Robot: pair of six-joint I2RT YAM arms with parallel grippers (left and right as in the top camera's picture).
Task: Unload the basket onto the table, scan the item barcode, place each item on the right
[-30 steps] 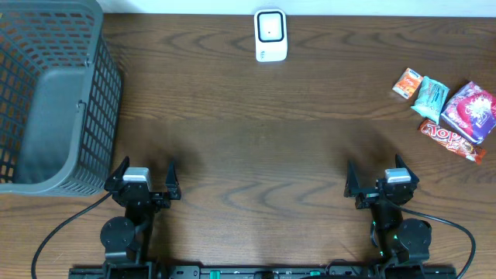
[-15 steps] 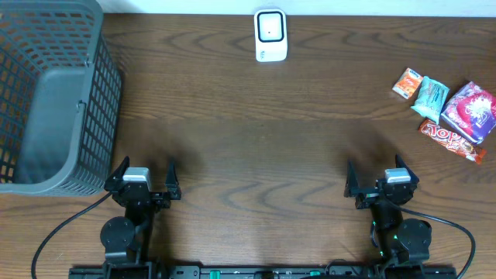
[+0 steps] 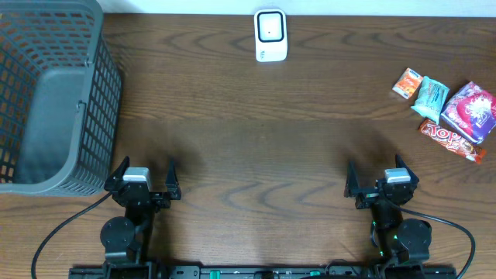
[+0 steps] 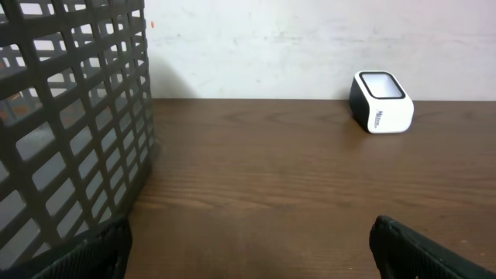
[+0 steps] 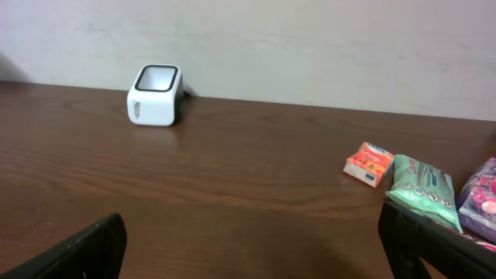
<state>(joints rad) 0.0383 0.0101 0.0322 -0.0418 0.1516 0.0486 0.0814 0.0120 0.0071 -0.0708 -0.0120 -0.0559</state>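
Observation:
A white barcode scanner (image 3: pixel 270 35) stands at the table's far edge; the left wrist view shows the scanner (image 4: pixel 381 103) ahead to the right, the right wrist view shows the scanner (image 5: pixel 155 95) ahead to the left. The items lie at the far right: an orange packet (image 3: pixel 407 82), a green pack (image 3: pixel 430 96), a purple pack (image 3: pixel 470 111) and a red bar (image 3: pixel 452 140). My left gripper (image 3: pixel 146 173) and right gripper (image 3: pixel 377 176) hover above the table near the front edge, both open with nothing between the fingers, far from items and scanner.
A large grey mesh basket (image 3: pixel 101 108) fills the back left corner, its wall (image 4: pixel 70 116) close to my left gripper (image 4: pixel 249 242). The orange packet (image 5: pixel 370 163) and green pack (image 5: pixel 422 186) lie ahead right of my right gripper (image 5: pixel 252 236).

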